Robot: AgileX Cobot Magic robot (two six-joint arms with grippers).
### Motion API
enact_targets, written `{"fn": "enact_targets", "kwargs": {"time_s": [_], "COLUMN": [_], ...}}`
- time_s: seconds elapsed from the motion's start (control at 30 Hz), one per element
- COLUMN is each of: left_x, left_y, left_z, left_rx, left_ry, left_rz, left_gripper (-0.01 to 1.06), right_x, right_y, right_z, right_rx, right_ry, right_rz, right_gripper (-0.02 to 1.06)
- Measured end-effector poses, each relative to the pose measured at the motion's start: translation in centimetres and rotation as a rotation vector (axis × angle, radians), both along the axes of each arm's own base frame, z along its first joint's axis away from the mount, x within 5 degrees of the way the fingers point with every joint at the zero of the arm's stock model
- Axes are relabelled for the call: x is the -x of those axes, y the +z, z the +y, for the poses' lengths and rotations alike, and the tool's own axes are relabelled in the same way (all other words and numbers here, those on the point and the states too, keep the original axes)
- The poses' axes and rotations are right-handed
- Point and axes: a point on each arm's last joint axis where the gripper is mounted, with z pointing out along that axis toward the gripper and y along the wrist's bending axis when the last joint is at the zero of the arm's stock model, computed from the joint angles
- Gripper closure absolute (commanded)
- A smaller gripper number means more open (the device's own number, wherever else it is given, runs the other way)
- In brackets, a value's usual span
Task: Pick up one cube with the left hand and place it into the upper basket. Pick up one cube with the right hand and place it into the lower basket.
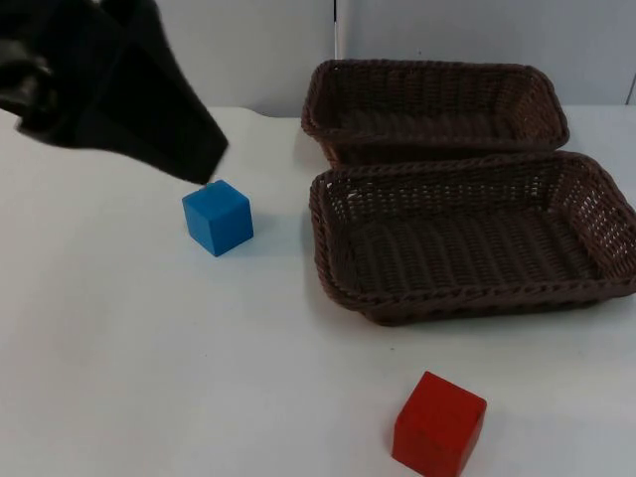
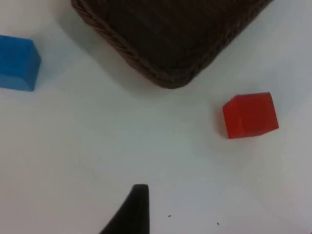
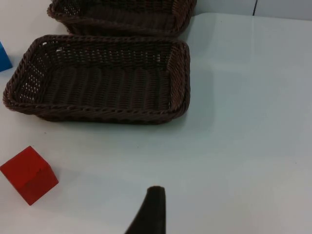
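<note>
Top view shows the left arm point(image 1: 109, 89) above the far left of the white table point(image 1: 149, 378), its black end just beside the blue cube point(image 1: 218, 218); the left gripper is open. The blue cube is plain and matte, sitting flat, left of the lower basket point(image 1: 467, 298) and apart from it; the red cube point(image 1: 438, 424) has the same shape, a little turned, near the front edge. The upper basket point(image 1: 427, 134) stands behind the lower one, rims touching; both are dark brown wicker, rectangular. The right gripper is part open; a black fingertip point(image 3: 152, 209) stands over bare table near the red cube.
</note>
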Motion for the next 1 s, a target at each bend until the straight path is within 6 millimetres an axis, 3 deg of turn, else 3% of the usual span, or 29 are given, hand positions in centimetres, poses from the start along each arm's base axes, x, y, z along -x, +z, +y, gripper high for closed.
{"fn": "enact_targets", "kwargs": {"time_s": [0.2,0.6,1.0], "left_x": [-0.2,0.6,1.2], "left_y": [-1.5,-3.4,-7.4], "left_z": [-3.1,-7.2,-12.1], "left_rx": [-0.025,-0.045,-0.073], "left_ry": [-0.075,-0.159,-0.222], "left_rz": [0.018,0.016,0.033], "left_gripper": [0.0,0.0,0.0], "right_x": [0.0,0.0,0.0], "right_y": [0.0,0.0,0.0], "right_z": [0.0,0.0,0.0], "right_rx": [0.0,0.0,0.0], "right_ry": [0.0,0.0,0.0], "right_rz": [0.0,0.0,0.0], "right_gripper": [0.24,0.24,0.24]}}
